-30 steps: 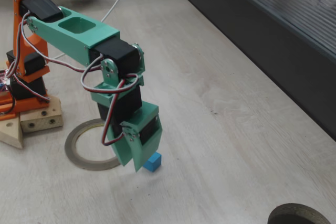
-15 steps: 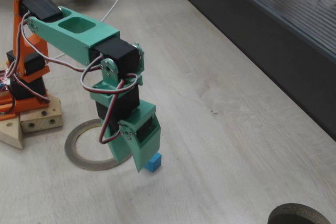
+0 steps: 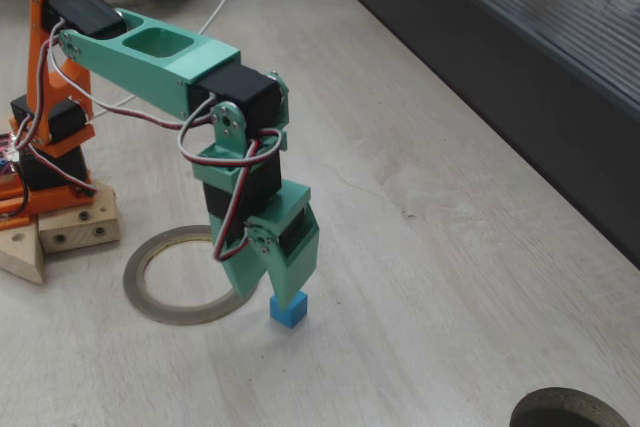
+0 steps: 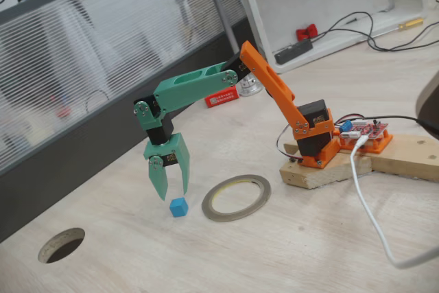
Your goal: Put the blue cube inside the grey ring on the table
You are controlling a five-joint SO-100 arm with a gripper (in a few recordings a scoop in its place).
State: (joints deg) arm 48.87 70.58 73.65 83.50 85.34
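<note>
Sitting on the pale tabletop [image 3: 470,277], the blue cube [image 3: 288,310] rests just outside the grey ring [image 3: 160,302], to the ring's right in one fixed view and to its left [image 4: 179,207] in the other, where the ring [image 4: 236,197] lies flat and the cube is close to it but not touching. Directly above the cube hangs the green end effector [image 3: 284,292], pointing down with its fingers spread apart [image 4: 173,193]; the tips reach down near the cube's top, and I cannot tell whether they touch it. Behind it, the green arm rises to an orange base [image 4: 314,143] clamped on wooden blocks [image 4: 343,166]. Farther back, a white cable [image 4: 370,217] trails over the tabletop, and a dark wall strip [image 3: 520,77] runs along the far edge. A round hole [image 4: 62,244] is cut in the tabletop near the front corner.
</note>
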